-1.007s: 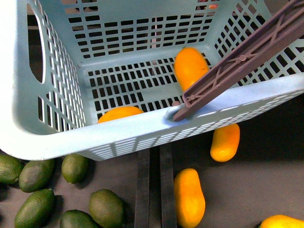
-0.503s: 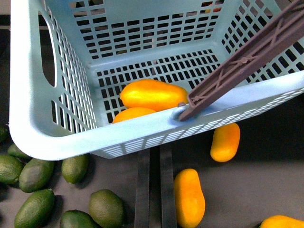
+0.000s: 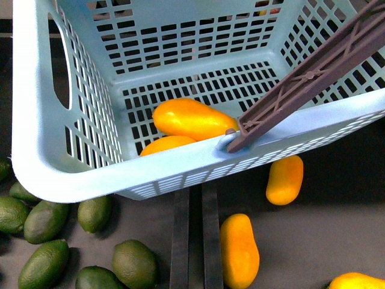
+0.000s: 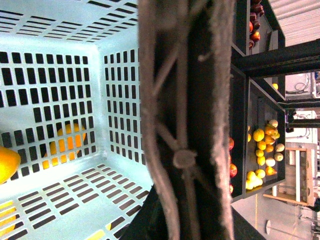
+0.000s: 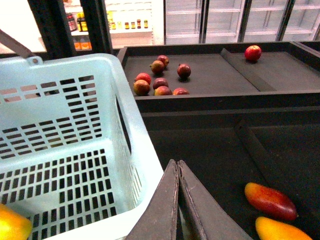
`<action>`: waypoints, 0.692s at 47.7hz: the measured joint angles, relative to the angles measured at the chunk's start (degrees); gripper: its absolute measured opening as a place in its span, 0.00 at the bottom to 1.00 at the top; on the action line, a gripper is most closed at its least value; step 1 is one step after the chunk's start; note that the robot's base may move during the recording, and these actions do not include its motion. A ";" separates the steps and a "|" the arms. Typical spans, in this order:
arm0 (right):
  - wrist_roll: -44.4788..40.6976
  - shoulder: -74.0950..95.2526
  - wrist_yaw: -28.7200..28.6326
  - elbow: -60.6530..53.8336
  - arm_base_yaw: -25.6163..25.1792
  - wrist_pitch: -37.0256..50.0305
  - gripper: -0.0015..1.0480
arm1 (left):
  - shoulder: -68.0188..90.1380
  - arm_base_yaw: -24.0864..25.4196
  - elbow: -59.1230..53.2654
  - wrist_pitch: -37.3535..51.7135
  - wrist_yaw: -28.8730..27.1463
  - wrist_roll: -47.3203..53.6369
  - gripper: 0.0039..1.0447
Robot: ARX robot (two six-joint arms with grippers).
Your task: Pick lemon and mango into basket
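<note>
Sight of the left hand (image 4: 145,226) is poor: it shows only as a dark shape against the brown handle (image 3: 313,72), which fills its wrist view. Whether it is clamped there cannot be told. The right hand (image 5: 176,164) hangs over the dark counter (image 3: 337,223), just right of the basket's wall. Its two fingers are pressed together with nothing between them, pointing far.

On the near left of the counter lies a cluster of dark green oval fruits (image 3: 135,262), some partly under the basket's rim. Two dark bars (image 3: 191,235) run near to far beside them. Right of the bars, three loose mangoes (image 3: 239,250) lie apart on the counter, one cut off by the picture's edge. The right wrist view shows one reddish mango and one orange mango right of the hand. A far tray (image 5: 225,100) holds small red fruits (image 5: 160,82).

The basket (image 3: 36,150), light aqua with slotted walls and floor, takes the far left and middle. Its handle crosses toward the far right corner, pivoting on the near rim. Inside lie two stowed mangoes (image 3: 192,118), close together by the near wall, one partly hidden by the rim.
</note>
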 joint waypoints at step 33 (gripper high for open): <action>-0.22 -19.43 -0.31 -8.46 -0.04 -9.73 0.02 | 0.00 -0.02 0.00 0.00 0.00 0.00 0.04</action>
